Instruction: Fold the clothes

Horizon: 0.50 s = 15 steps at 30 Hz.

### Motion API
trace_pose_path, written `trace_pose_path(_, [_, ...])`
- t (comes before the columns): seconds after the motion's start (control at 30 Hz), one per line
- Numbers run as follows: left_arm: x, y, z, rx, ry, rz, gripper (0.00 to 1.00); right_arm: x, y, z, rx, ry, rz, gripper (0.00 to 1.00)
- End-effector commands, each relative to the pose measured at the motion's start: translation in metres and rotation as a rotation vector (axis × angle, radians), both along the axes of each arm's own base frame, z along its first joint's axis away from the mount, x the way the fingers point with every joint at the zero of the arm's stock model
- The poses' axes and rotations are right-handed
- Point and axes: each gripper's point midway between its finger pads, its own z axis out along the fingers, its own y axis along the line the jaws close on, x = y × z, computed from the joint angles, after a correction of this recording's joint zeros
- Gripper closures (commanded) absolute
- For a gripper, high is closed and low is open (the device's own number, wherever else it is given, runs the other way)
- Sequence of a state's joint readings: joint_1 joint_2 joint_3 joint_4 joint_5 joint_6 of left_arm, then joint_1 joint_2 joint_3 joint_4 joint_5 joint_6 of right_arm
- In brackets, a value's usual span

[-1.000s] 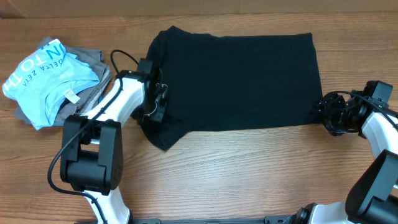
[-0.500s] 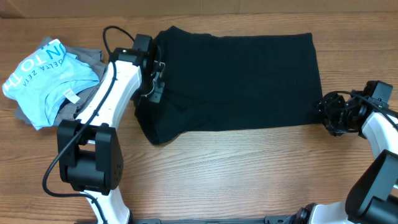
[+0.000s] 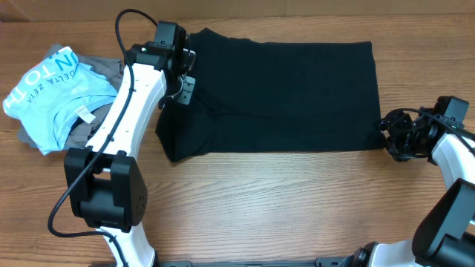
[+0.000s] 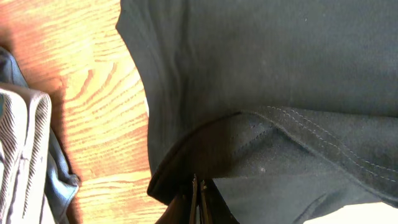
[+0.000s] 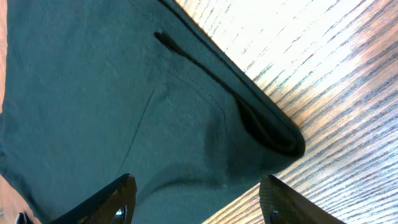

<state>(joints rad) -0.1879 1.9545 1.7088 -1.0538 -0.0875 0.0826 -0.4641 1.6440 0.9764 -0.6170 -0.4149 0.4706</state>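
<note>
Fig.: black T-shirt (image 3: 282, 96) lay spread flat across centre of table (image 3: 297, 208), approx. rectangular, plain, matte, soft. Its left edge was rumpled, w/ a flap bulging toward the near-left corner. In the L wrist view a stitched hem crossed a raised fold. Left gripper (image 3: 182, 83) sat at the shirt's far-left edge, fingers pinched together on a fold of fabric. Right gripper (image 3: 392, 135) sat at the near-right corner, fingers (image 5: 115, 200) spread apart, clamping nothing. Light blue shirt (image 3: 52, 93) lay on grey garments (image 3: 111, 70), left of the T-shirt.
</note>
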Motion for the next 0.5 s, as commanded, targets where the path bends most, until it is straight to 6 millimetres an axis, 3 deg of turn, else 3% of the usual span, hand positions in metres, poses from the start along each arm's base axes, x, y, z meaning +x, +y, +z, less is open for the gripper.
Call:
trace_pose_path(0.0, [0.010,0.001,0.005,0.028,-0.034,-0.046,0.96,0.006,-0.002,0.005,-0.009,-0.022,0.007,0.33])
trace_pose_path(0.47, [0.051,-0.008,0.023,0.007,-0.215,-0.079,0.95,0.005,-0.004,0.004,-0.022,-0.011,0.001,0.33])
